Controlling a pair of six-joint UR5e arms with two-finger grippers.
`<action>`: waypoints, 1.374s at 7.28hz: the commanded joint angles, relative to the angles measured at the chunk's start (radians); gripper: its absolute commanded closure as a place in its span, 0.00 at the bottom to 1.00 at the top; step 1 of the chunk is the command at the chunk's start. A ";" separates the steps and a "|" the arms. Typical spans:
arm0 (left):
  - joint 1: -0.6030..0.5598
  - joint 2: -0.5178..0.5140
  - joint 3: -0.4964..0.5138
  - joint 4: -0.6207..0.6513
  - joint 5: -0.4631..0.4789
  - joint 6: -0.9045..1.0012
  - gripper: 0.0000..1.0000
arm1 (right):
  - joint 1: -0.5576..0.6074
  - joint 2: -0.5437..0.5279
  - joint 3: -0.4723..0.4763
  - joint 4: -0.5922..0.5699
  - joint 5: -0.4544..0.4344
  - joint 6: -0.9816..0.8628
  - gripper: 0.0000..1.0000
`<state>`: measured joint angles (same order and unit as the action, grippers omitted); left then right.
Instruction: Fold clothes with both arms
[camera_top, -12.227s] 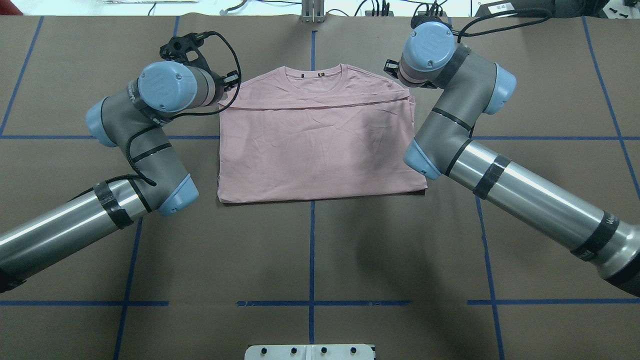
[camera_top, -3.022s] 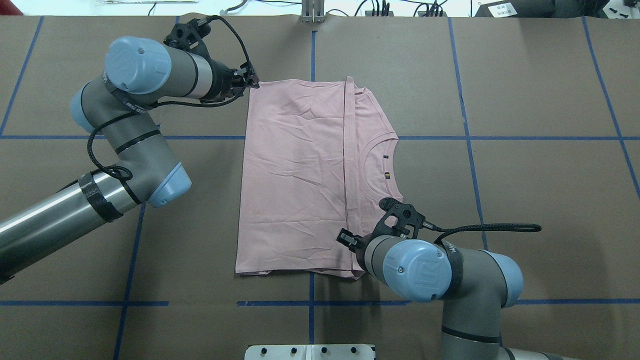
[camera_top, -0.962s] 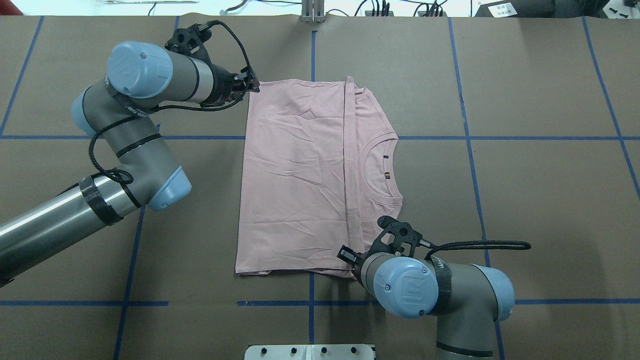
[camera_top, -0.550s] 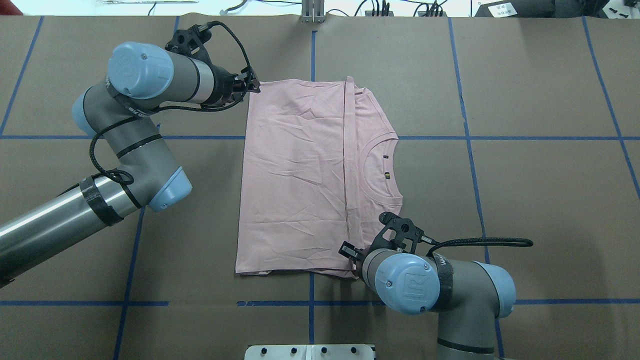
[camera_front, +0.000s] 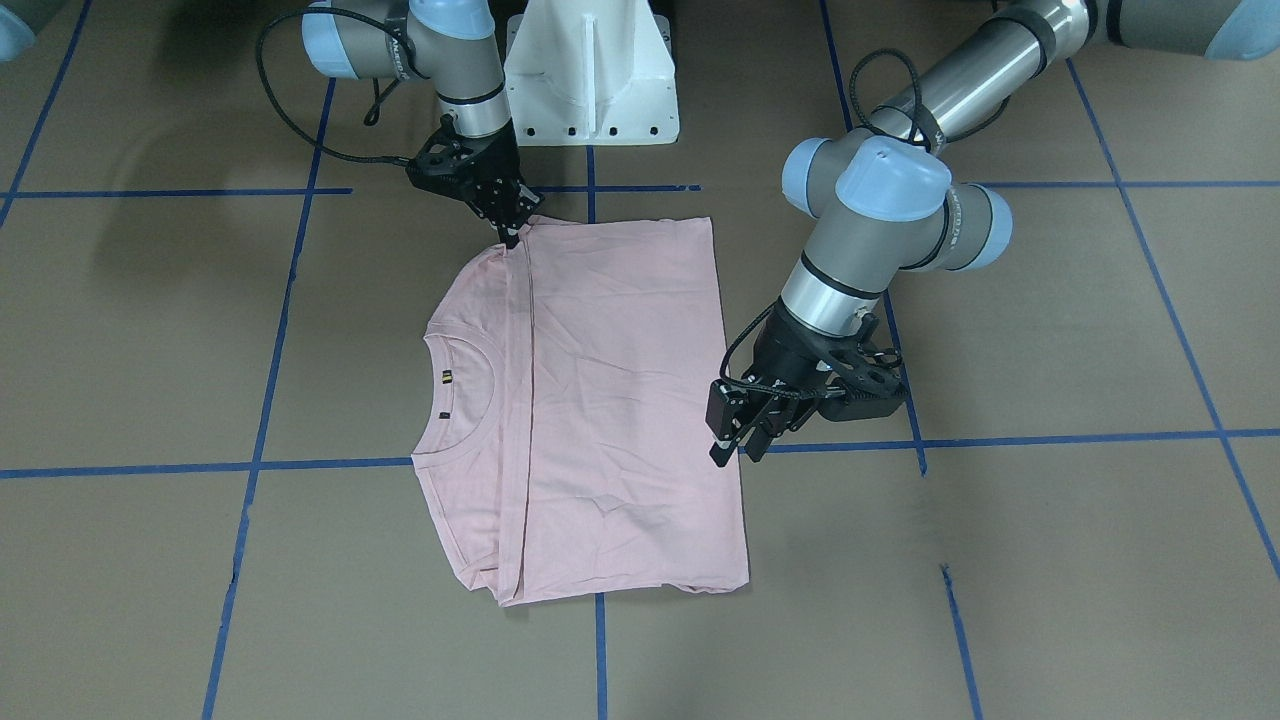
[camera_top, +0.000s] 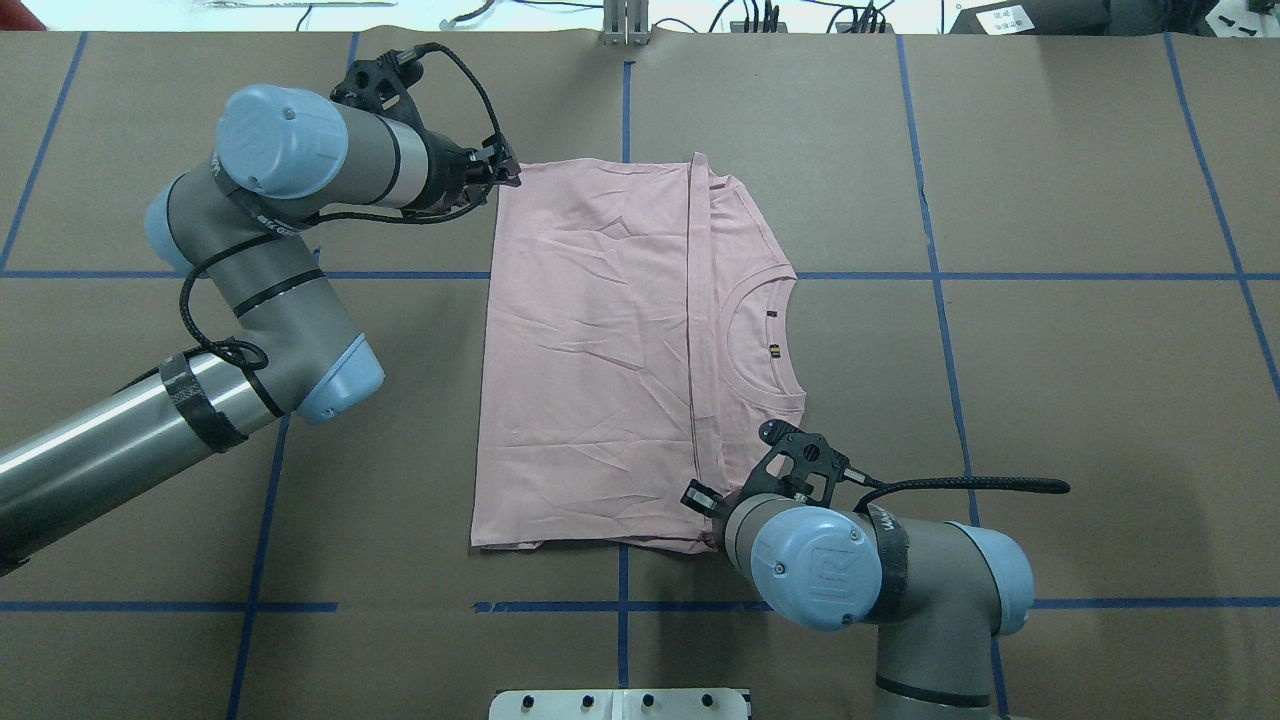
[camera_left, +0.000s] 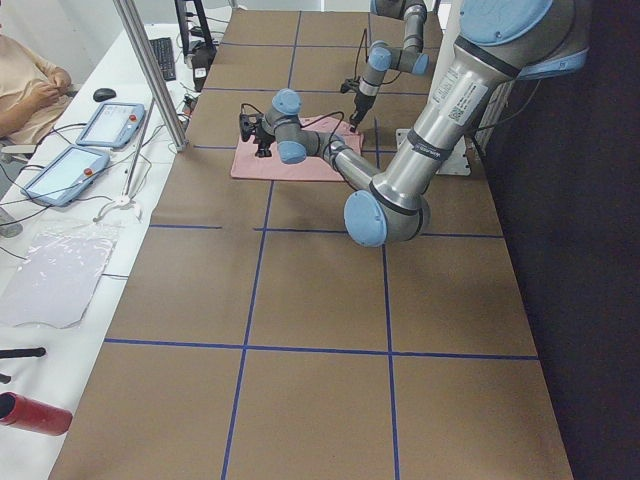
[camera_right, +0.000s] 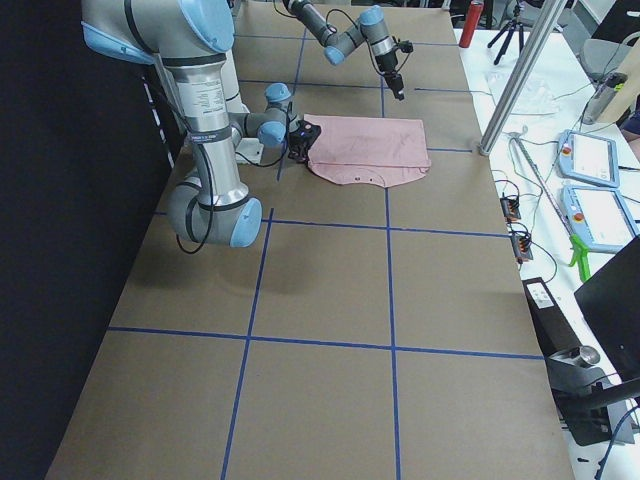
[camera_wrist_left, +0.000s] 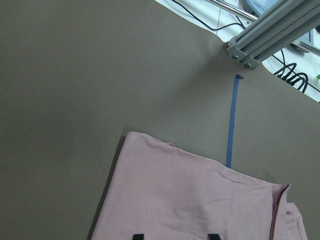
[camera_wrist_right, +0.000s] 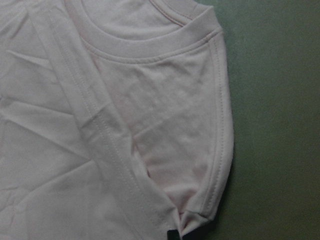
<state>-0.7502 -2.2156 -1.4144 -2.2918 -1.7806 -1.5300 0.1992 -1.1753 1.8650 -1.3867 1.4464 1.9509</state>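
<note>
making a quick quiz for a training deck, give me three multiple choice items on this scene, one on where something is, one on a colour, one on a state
1. The round ribbed collar of the pale pink short-sleeved T-shirt points toward:
A the robot's right
B the robot's left
C the far table edge

2. The taped grid lines on the brown paper-covered table are:
A red
B blue
C white

3. The T-shirt is:
A bunched in a heap
B hanging in the air
C folded flat

Answers:
1 A, the overhead view shows the neck opening on its right side.
2 B, every line is blue.
3 C, it lies on the table as a flat rectangle with one lengthwise fold edge.
</note>
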 joint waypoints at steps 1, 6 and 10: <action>0.021 0.063 -0.082 0.024 0.006 -0.066 0.47 | 0.006 0.000 0.028 0.000 0.002 -0.006 1.00; 0.490 0.315 -0.518 0.400 0.262 -0.433 0.38 | 0.017 -0.013 0.057 0.003 0.012 -0.015 1.00; 0.549 0.336 -0.503 0.417 0.282 -0.458 0.38 | 0.017 -0.010 0.057 0.003 0.014 -0.015 1.00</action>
<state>-0.2098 -1.8803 -1.9200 -1.8802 -1.4994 -1.9852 0.2165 -1.1864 1.9220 -1.3837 1.4598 1.9359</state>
